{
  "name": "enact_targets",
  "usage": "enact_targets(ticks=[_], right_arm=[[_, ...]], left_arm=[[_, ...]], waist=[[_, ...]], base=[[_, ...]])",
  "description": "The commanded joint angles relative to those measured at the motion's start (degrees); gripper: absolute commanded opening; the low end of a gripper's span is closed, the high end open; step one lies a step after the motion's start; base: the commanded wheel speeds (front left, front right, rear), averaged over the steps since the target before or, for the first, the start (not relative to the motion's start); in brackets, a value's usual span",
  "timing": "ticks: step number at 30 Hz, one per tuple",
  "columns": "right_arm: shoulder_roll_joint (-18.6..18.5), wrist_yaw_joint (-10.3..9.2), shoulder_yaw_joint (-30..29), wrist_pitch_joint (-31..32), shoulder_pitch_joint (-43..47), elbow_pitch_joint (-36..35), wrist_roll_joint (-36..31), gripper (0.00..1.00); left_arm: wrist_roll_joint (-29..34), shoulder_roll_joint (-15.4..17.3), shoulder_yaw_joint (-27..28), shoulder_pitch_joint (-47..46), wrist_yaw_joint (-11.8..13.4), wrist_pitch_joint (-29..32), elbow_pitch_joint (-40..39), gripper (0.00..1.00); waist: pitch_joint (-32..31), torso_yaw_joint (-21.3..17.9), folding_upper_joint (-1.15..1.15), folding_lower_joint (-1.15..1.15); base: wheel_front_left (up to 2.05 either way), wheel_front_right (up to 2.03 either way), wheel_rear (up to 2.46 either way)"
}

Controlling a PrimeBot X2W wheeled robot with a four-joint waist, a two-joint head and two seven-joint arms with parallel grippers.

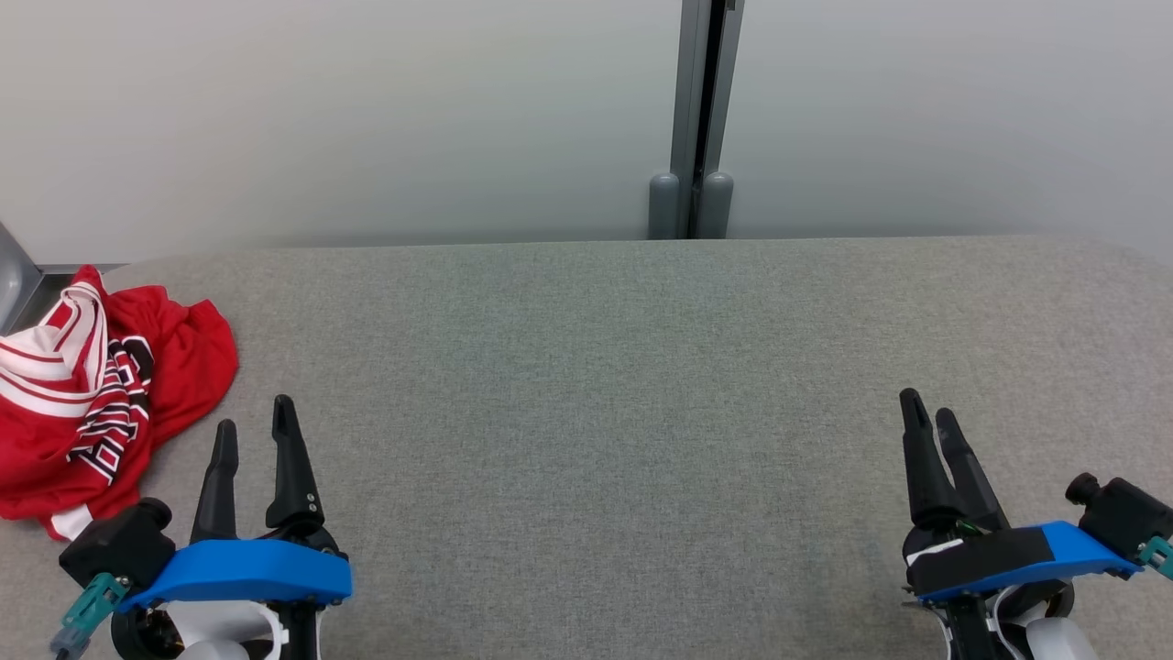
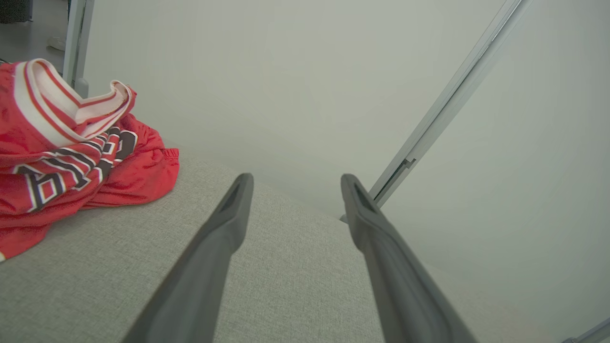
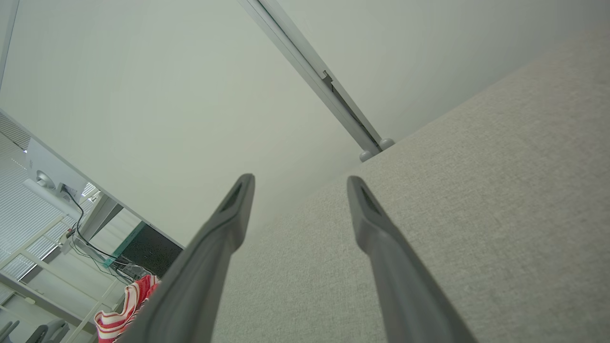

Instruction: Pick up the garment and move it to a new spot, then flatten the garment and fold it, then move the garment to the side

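Right before you, your left gripper and right gripper were held over the near corners of the surface, fingers pointing to its far edge, spread wide, holding nothing. Farther back, the garment lay crumpled at the left edge.

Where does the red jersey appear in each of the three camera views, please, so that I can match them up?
Head view: the jersey lies crumpled at the far left edge of the grey surface, left of the left pincer.
Left wrist view: upper left, on the same surface.
Right wrist view: a striped scrap in the bottom left corner.
Shared landmark: the metal wall post.
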Motion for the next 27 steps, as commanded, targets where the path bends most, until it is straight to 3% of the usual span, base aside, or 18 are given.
enact_targets(ticks=[1,27], right_arm=[[-0.43,0.10,0.20,-0.55,-1.47,-0.37,-1.88,1.00],[-0.54,0.12,0.73,-4.24,-2.36,1.42,-18.71,1.00]], left_arm=[[2.00,0.47,-0.51,-1.48,0.40,-0.53,-0.50,1.00],[17.12,2.24,-4.48,-2.74,1.68,-4.21,3.33,1.00]], waist=[[0.01,0.03,0.00,0.00],[-0.03,0.55,0.00,0.00]], base=[[0.00,0.00,0.00],[0.00,0.00,0.00]])
